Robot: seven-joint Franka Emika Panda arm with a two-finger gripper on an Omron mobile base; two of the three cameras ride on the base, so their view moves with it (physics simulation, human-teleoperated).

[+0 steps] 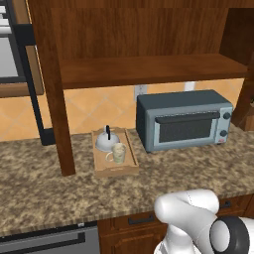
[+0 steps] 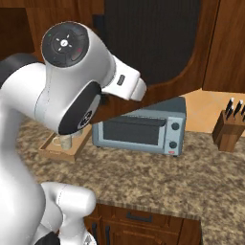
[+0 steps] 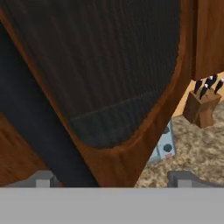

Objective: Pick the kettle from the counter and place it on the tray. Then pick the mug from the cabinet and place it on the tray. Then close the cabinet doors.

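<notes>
Left base view: the kettle [image 1: 106,141] and mug [image 1: 118,152] sit together on the tray [image 1: 130,149] — beside the toaster oven [image 1: 184,120]. Hand view: a cabinet door [image 3: 100,74] looms close — jaws apart.

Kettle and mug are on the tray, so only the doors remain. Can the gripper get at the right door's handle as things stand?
Probably yes. In the hand view the gripper faces the door closely, its black bar handle just ahead, nothing between.
</notes>
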